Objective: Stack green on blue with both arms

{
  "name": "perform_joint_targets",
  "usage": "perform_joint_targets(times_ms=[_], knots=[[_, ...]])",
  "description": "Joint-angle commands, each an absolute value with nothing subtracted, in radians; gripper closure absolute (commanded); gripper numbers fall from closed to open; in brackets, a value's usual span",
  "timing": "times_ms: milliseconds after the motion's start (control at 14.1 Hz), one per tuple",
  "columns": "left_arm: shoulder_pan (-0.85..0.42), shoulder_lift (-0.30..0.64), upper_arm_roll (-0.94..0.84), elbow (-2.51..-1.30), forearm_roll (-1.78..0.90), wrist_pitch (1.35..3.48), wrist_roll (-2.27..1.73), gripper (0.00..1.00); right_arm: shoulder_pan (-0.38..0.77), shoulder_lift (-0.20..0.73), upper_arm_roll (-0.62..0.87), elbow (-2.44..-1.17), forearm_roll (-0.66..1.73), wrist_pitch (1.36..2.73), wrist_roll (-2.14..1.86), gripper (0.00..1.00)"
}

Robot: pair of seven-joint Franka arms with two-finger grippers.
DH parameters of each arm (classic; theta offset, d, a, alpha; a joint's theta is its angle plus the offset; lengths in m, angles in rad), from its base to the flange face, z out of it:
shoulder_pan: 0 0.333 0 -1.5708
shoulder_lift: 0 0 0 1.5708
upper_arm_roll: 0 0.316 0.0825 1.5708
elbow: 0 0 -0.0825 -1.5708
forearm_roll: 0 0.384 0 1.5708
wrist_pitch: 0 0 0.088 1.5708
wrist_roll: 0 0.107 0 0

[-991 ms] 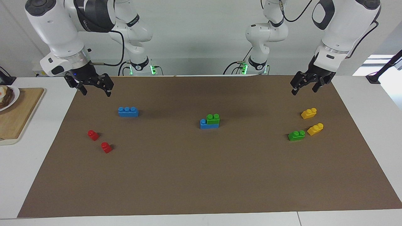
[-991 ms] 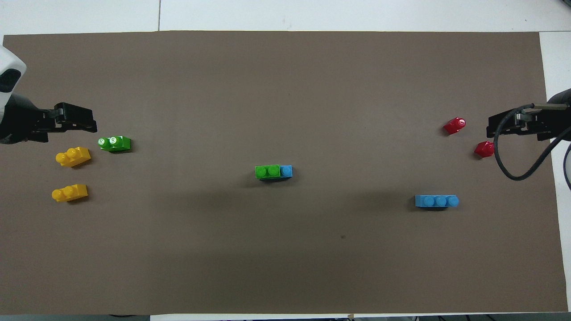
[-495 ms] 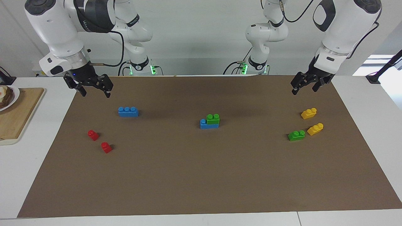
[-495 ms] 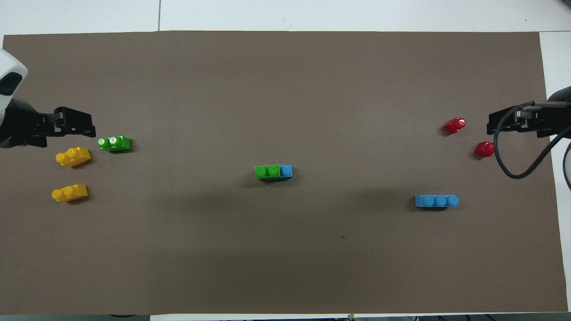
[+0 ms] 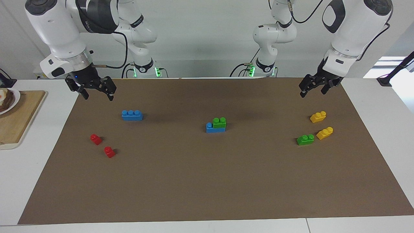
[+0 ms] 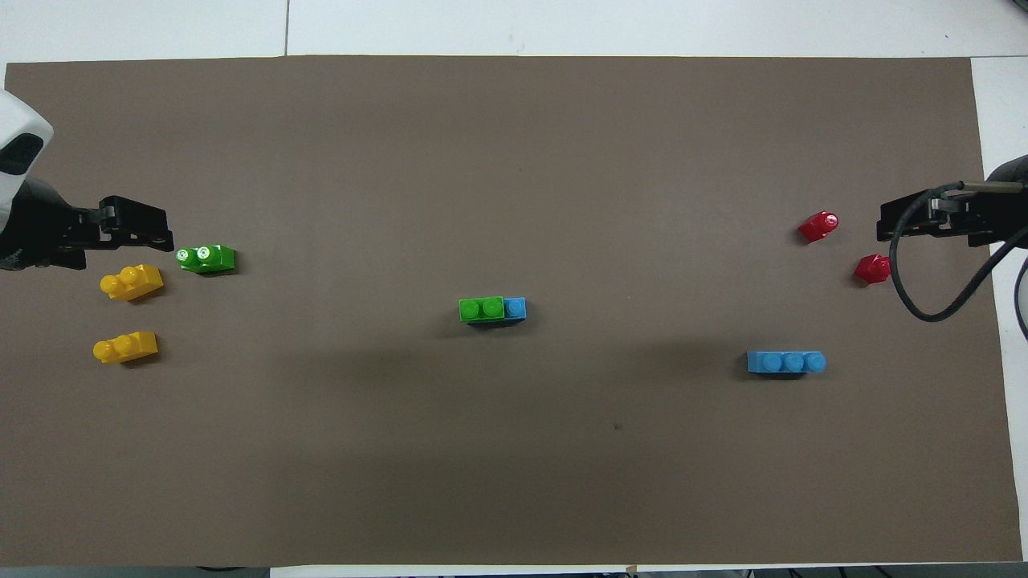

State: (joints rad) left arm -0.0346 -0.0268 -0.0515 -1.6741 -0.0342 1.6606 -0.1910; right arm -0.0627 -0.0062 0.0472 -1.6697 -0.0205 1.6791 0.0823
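Green brick (image 5: pixel 219 122) hides most of its blue brick (image 5: pixel 210 129), mid-worktop, well apart from my released left fingers (image 5: pixel 324 91) and right fingers (image 5: pixel 85 94).

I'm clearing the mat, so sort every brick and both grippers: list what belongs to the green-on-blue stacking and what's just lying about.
Job:
- stacked green brick on blue brick, mid-mat
- spare green brick
- spare blue brick
- left gripper, open, empty, over the mat's edge
- right gripper, open, empty

Lying about:
- two yellow bricks
- two red bricks
- cutting board
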Motion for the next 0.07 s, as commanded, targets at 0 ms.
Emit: perform_joint_targets(times_ms=[0], knots=[[-0.029, -0.037, -0.051, -1.686, -0.021, 1.651, -0.173, 0.0, -0.08, 0.005, 0.06, -1.655, -0.018, 1.698, 0.075, 0.02]])
